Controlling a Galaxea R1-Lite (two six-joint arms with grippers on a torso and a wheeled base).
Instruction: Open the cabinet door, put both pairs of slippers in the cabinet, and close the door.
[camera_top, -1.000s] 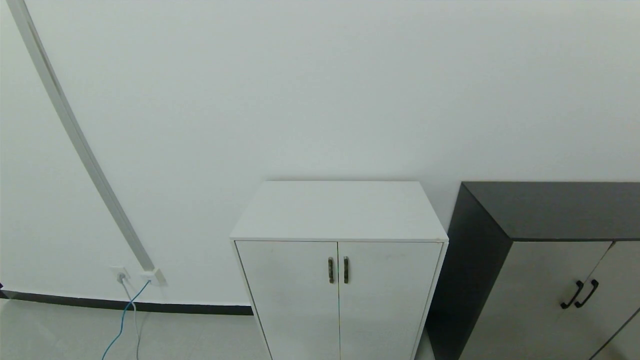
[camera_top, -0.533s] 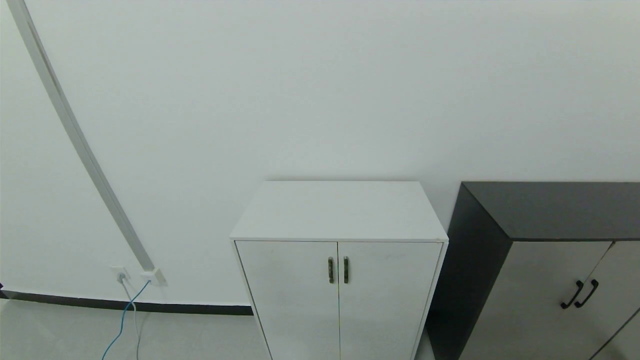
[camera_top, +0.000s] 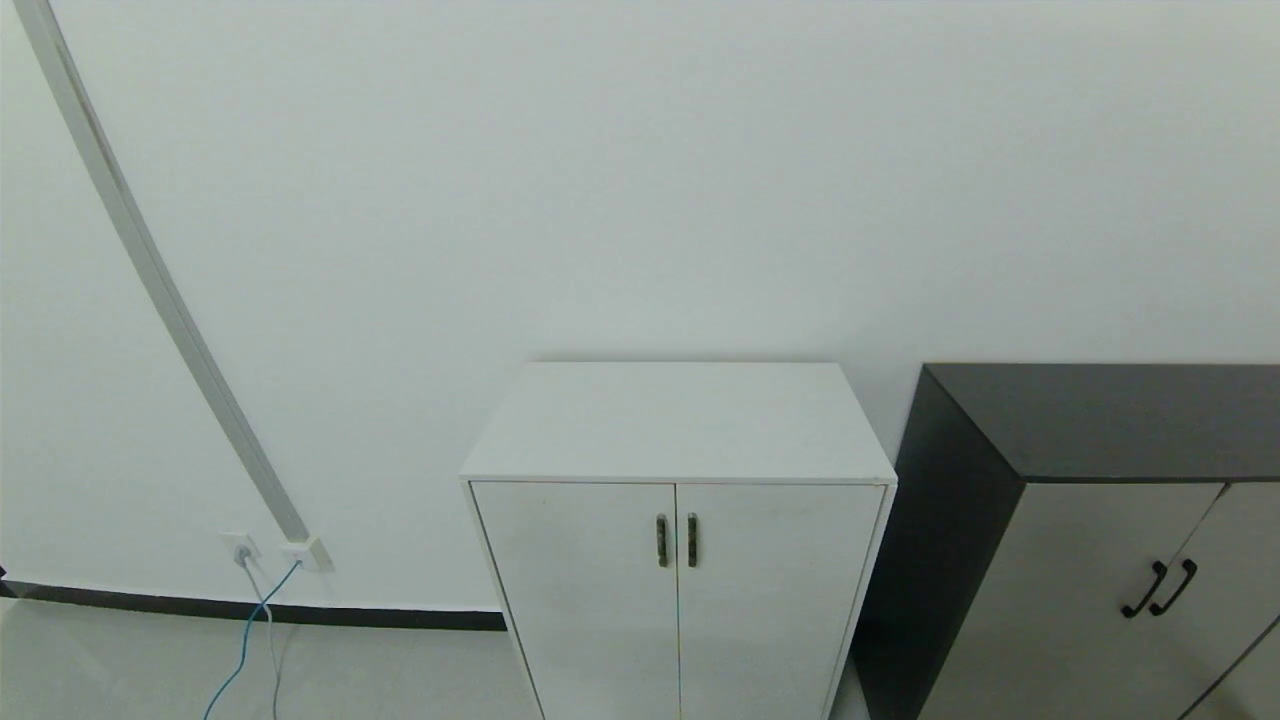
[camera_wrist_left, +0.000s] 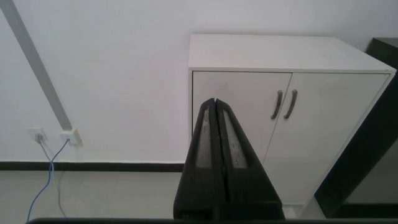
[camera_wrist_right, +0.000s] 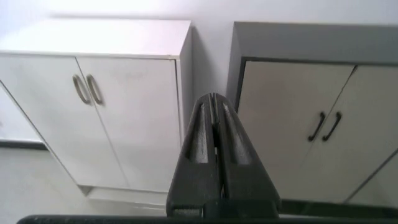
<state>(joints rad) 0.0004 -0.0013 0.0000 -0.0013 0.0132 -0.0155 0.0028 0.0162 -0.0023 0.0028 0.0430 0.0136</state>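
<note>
While the doors (camera_top: 585, 590) of the white cabinet (camera_top: 678, 420) were shut, their two handles (camera_top: 661, 540) stood upright side by side at the seam between them. This cabinet stood on the floor (camera_top: 120, 660) with its back against the wall (camera_top: 640, 180). Just beside it, to the right, stood a dark cabinet (camera_top: 1100, 420) with pale doors, also shut. To the left a socket (camera_top: 240, 548) sat low on the wall, and a blue cable (camera_top: 245, 640) hung from beside it down to the floor. A grey duct (camera_top: 150, 270) ran slanting up the wall from there. The left gripper (camera_wrist_left: 215, 102) was in front of the white cabinet, apart from it, with its fingers pressed together. The right gripper (camera_wrist_right: 213, 96) was in front of the gap between the two cabinets, its fingers pressed together too.
</note>
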